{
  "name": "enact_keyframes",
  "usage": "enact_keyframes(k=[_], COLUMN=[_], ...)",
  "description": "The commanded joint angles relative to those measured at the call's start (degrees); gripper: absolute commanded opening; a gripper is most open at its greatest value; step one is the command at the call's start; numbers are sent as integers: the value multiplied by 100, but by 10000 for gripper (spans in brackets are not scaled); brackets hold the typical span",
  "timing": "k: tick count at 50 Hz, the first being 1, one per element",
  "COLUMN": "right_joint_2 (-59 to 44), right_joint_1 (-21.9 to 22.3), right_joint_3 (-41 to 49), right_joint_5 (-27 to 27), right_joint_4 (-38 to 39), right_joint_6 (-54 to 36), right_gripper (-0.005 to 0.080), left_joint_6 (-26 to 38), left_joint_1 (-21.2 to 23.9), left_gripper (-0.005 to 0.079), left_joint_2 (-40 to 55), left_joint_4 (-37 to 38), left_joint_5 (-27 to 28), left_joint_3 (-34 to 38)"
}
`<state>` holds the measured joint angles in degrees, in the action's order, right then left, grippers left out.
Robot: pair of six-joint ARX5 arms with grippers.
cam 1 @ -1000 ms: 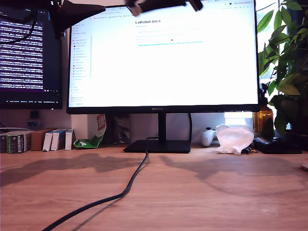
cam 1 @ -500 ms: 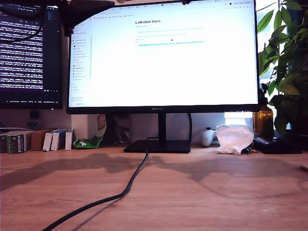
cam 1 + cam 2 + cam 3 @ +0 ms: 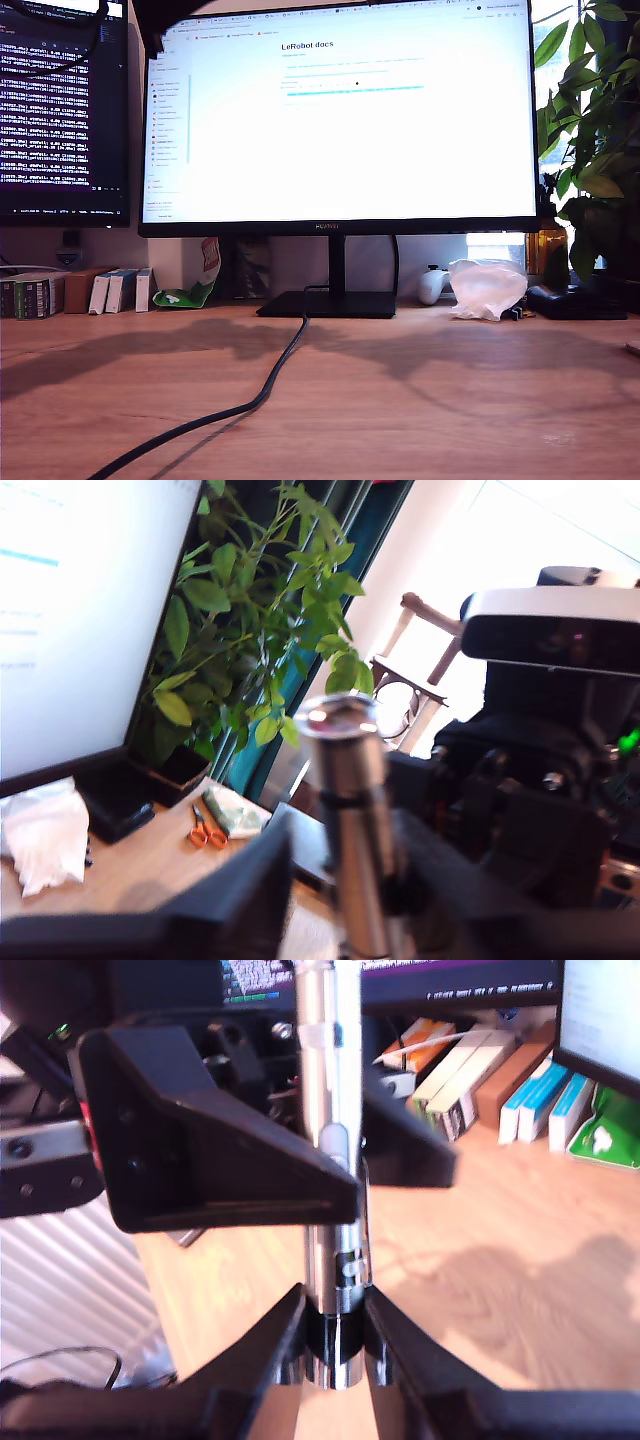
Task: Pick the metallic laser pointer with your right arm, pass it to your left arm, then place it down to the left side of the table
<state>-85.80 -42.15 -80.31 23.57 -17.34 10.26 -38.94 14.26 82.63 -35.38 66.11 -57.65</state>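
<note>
The metallic laser pointer point(image 3: 335, 1160) is a slim silver cylinder with a black ring, held in the air well above the table point(image 3: 420, 400). My second gripper point(image 3: 335, 1345) is shut on its lower end, fingers point(image 3: 270, 1350) pressed to both sides. My first gripper's broad black fingers point(image 3: 210, 1150) clamp the pointer higher up. In the first wrist view the pointer point(image 3: 350, 820) rises between my first gripper's fingers point(image 3: 250, 880), its flat end cap free, with the second arm point(image 3: 540, 780) right beside it. In the exterior view the pointer and both grippers are out of view.
A big monitor point(image 3: 340, 120) stands at the back, with a thick black cable point(image 3: 270, 385) running forward across the desk. A plant point(image 3: 590, 130) and a white bag point(image 3: 488, 287) sit at the exterior view's right, small boxes point(image 3: 60, 292) at its left. Orange scissors point(image 3: 205, 830) lie near the plant.
The dark arm parts along the top edge of the exterior view have risen out of frame; only a dark piece remains at its top left.
</note>
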Motion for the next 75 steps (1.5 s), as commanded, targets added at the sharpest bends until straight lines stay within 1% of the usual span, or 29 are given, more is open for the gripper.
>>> enact_keyframes(k=[1,4,9,13,15,17,22,25,27,40,46,50,56,58,59,60,61,64,66,67,68,69,70,74,75], right_joint_2=[24,24,24,24,24,24,24,24,26,59,160,282,446,479,490,492,501,507,507,507,507,507,507,507,507], right_joint_1=[-254,-254,-254,-251,-251,-251,-251,-245,-245,-245,-229,-175,-153,-142,-125,-109,-94,-68,-55,-52,-52,-52,-52,-48,-46], right_joint_3=[70,70,70,70,70,70,70,70,70,70,70,70,70,70,70,70,70,70,70,70,70,70,70,70,70], right_joint_5=[212,302,299,295,291,291,291,291,291,341,448,507,463,452,452,437,415,236,111,57,7,-42,-83,-219,-238], right_joint_4=[400,522,608,640,651,669,680,664,654,531,131,-378,-1281,-1550,-1694,-1836,-1917,-2312,-2559,-2667,-2752,-2822,-2887,-3045,-3062], right_joint_6=[44,48,48,48,48,48,46,48,46,13,-214,-533,-1134,-1346,-1486,-1624,-1777,-2118,-2271,-2326,-2389,-2415,-2441,-2621,-2649], right_gripper=[-10,-10,-7,30,69,128,303,364,378,378,378,378,378,377,378,377,377,377,377,377,377,377,377,377,377], left_joint_6=[0,20,37,48,109,208,348,422,479,599,706,1045,1532,1818,1818,2087,2135,2677,3056,3073,3403,3593,3696,4446,4472], left_joint_1=[4,4,4,4,4,0,0,-2,-4,-179,-350,-498,-713,-763,-780,-800,-820,-861,-868,-868,-868,-868,-868,-848,-846], left_gripper=[62,-20,-23,-23,-23,-24,-24,-24,-24,-24,-23,-24,-23,-23,-23,-23,-23,-23,-23,-23,-23,-23,-23,-23,-23], left_joint_2=[116,116,116,116,116,116,116,116,116,116,116,114,81,81,81,81,81,81,81,81,81,81,81,81,81], left_joint_4=[0,-39,-92,-111,-111,-111,-107,-96,-87,-50,46,278,837,1034,1165,1318,1469,1967,2312,2494,2673,2844,3001,3648,3788], left_joint_5=[-170,-262,-389,-433,-463,-470,-468,-472,-474,-503,-444,-337,-337,-334,-334,-334,-334,-350,-415,-479,-549,-632,-699,-1084,-1185], left_joint_3=[28,28,28,28,28,28,28,28,28,28,28,28,28,28,28,28,28,28,28,28,28,28,28,28,28])
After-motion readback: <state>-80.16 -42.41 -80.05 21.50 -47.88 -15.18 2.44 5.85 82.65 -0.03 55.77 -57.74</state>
